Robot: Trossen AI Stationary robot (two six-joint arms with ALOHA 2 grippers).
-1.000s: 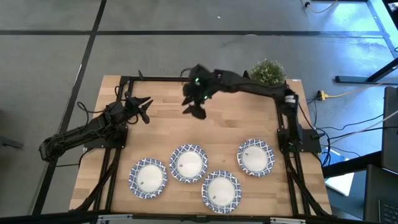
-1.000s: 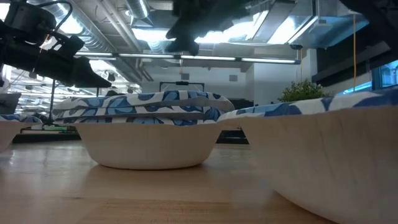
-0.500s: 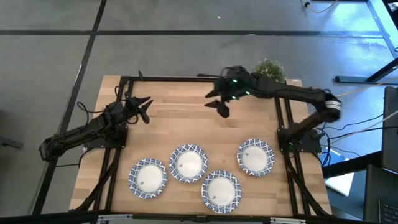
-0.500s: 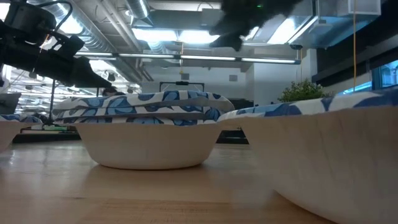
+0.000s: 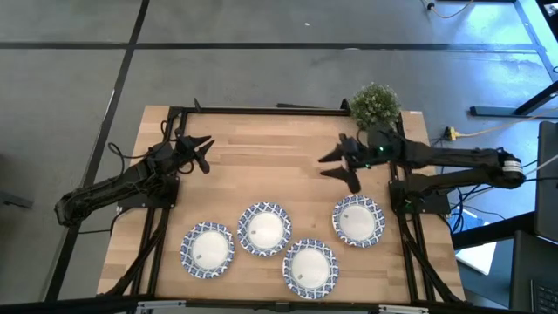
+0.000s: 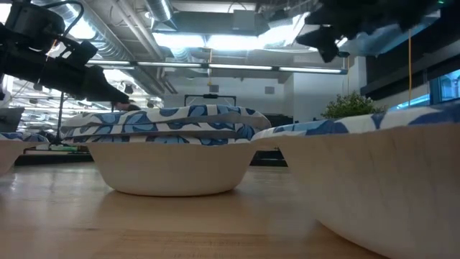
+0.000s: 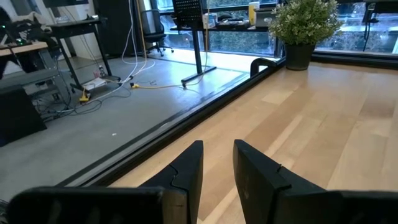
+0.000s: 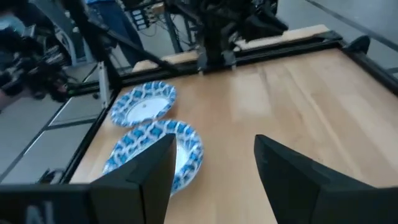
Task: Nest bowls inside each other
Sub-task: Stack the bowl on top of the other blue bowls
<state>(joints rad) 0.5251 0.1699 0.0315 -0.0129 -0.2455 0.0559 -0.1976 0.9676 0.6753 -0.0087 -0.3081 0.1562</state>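
Note:
Four blue-and-white rimmed bowl places show in the high view along the table's near side: left (image 5: 207, 249), middle (image 5: 265, 228), nearest (image 5: 309, 269), right (image 5: 358, 220). Each rests on its base. In the low view one place (image 6: 169, 155) shows stacked rims, so bowls sit nested there. My right gripper (image 5: 337, 168) (image 8: 214, 140) hangs open above the wood, just to the far-left of the right bowl, and holds nothing. Its wrist view shows two bowls (image 8: 144, 102) (image 8: 158, 152) ahead. My left gripper (image 5: 202, 152) (image 7: 217, 146) waits open near the table's left far part.
A small green potted plant (image 5: 375, 103) (image 7: 305, 25) stands at the table's far right corner, close behind my right arm. A black frame rail (image 5: 261, 111) runs along the far edge. Bare wood (image 5: 261, 166) lies between the two grippers.
My right arm has swung from over the table's far middle toward the right edge and the near side, staying high as it nears the right bowl, with its fingers open throughout. The bowls have stayed where they were.

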